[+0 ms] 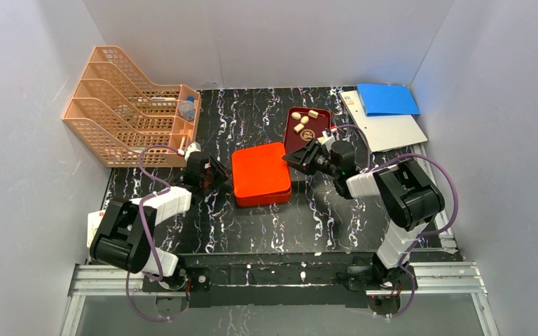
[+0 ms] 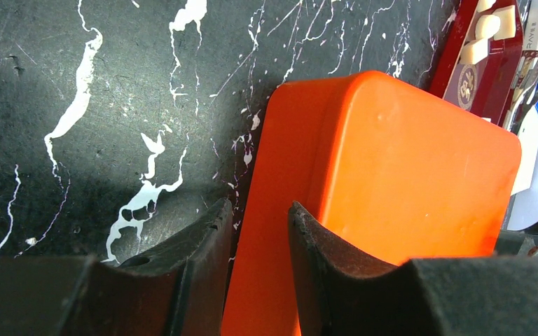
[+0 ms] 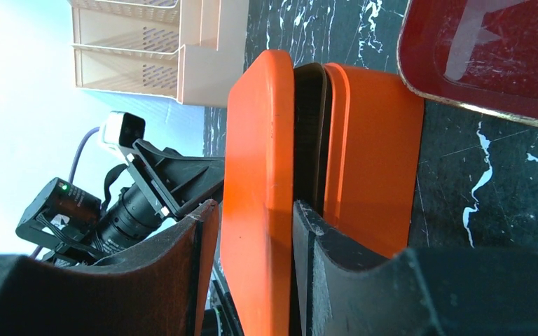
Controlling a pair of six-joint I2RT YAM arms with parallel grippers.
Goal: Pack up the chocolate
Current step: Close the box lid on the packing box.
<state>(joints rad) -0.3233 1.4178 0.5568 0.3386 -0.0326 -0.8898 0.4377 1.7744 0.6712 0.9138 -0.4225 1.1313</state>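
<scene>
An orange-red box [image 1: 260,173] lies in the middle of the black marbled table. Just behind it a dark red tray [image 1: 326,112] holds several pale chocolate pieces [image 1: 305,120]; the left wrist view also catches the chocolate [image 2: 487,28]. My left gripper [image 1: 218,175] is at the box's left edge, its jaws [image 2: 256,206] part open beside the box's side wall [image 2: 280,175]. At the right edge, my right gripper [image 1: 294,158] has the lid [image 3: 256,140] between its jaws [image 3: 252,203]. One finger sits in the dark gap over the base [image 3: 371,154], and the lid is raised on that side.
A peach file organizer [image 1: 122,105] stands at the back left, close behind the left arm. A blue folder [image 1: 385,98] and white sheets [image 1: 392,129] lie at the back right. The dark red tray's rim [image 3: 490,63] is close to the box's far side.
</scene>
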